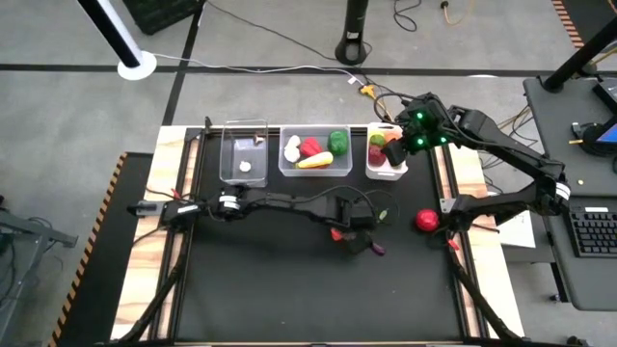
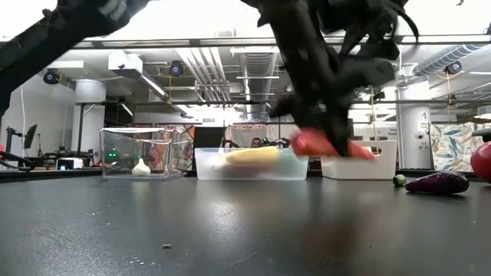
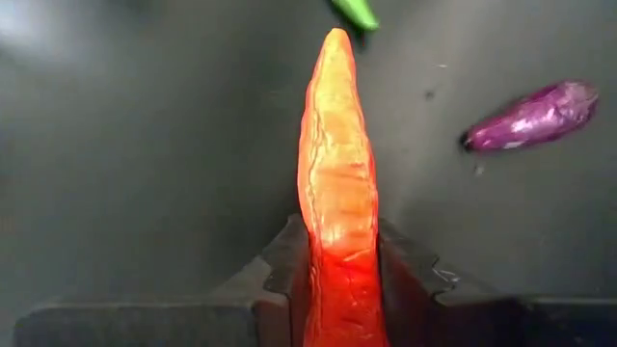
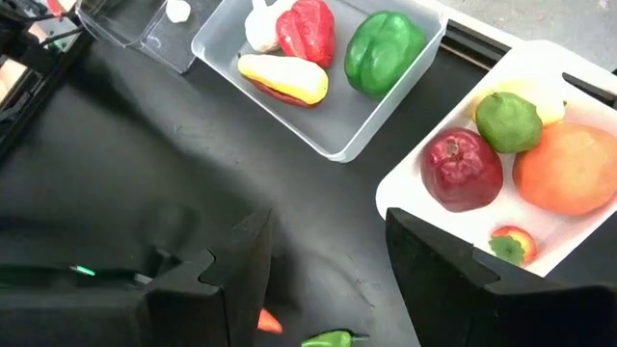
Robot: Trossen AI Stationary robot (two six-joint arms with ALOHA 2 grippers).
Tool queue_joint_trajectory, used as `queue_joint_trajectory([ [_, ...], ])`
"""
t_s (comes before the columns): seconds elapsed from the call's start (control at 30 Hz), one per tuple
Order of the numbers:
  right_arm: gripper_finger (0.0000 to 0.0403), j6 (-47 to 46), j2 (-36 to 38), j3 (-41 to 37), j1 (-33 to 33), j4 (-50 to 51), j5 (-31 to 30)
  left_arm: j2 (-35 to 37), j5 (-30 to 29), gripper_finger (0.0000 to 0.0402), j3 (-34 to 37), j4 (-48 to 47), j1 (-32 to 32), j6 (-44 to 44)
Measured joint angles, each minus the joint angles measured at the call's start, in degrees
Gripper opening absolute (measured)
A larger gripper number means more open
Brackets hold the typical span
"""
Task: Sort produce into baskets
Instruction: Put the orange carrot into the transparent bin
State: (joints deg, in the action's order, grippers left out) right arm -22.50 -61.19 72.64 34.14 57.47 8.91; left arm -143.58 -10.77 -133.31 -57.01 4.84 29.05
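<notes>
Two claws: left claw (image 3: 339, 275) squeezes orange carrot (image 3: 336, 183) mid surface (image 1: 270, 280), near purple eggplant (image 3: 532, 116). Right claw (image 4: 323, 260) spread wide, holds nothing, above white basket (image 4: 410, 193) far right.

An orange-red carrot (image 3: 337, 183) is clamped between the left gripper (image 3: 337, 265) fingers, its tip pointing straight ahead of them. A purple eggplant (image 3: 532, 116) lies on the mat beside that tip, and a small green pepper (image 3: 355, 12) lies just beyond it.
</notes>
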Motion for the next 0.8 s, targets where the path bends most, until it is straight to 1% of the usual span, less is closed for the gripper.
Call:
queue_joint_trajectory([
  [0.13, 0.0194, 0.1, 0.0, 0.0, 0.0, 1.7, 0.0, 5.1, -5.8, 0.0069, 0.0, -8.0, -0.1, -4.1],
  [0.23, 0.0194, 0.1, 0.0, 0.0, 0.0, 2.9, 0.0, 8.7, -9.7, 0.0075, 0.0, -11.0, -1.1, -9.7],
  [0.37, 0.0194, 0.1, 0.0, 0.0, 0.0, 3.4, 0.0, 13.5, -12.3, 0.0078, 0.1, -14.3, -4.1, -19.8],
  [0.5, 0.0194, 0.0, 0.2, 0.0, 0.0, 4.7, 0.0, 16.9, -12.5, 0.0079, 0.7, -18.2, -9.1, -28.9],
  [0.57, 0.0194, 0.0, 0.5, 0.0, 0.0, 5.0, 0.0, 18.5, -10.2, 0.0079, 1.9, -17.3, -12.2, -35.1],
  [0.63, 0.0194, -0.5, 0.7, 0.0, 0.0, 5.0, 0.0, 19.7, -5.7, 0.0079, 3.3, -15.5, -15.4, -40.4],
  [0.7, 0.0194, -1.1, 1.0, 0.0, 0.0, 4.9, 0.0, 20.0, -0.3, 0.0079, 4.2, -13.8, -18.7, -44.3],
  [0.8, 0.0194, -2.3, 1.4, 0.0, 0.0, 4.9, 0.0, 19.9, 5.0, 0.0079, 5.5, -12.4, -22.8, -48.8],
])
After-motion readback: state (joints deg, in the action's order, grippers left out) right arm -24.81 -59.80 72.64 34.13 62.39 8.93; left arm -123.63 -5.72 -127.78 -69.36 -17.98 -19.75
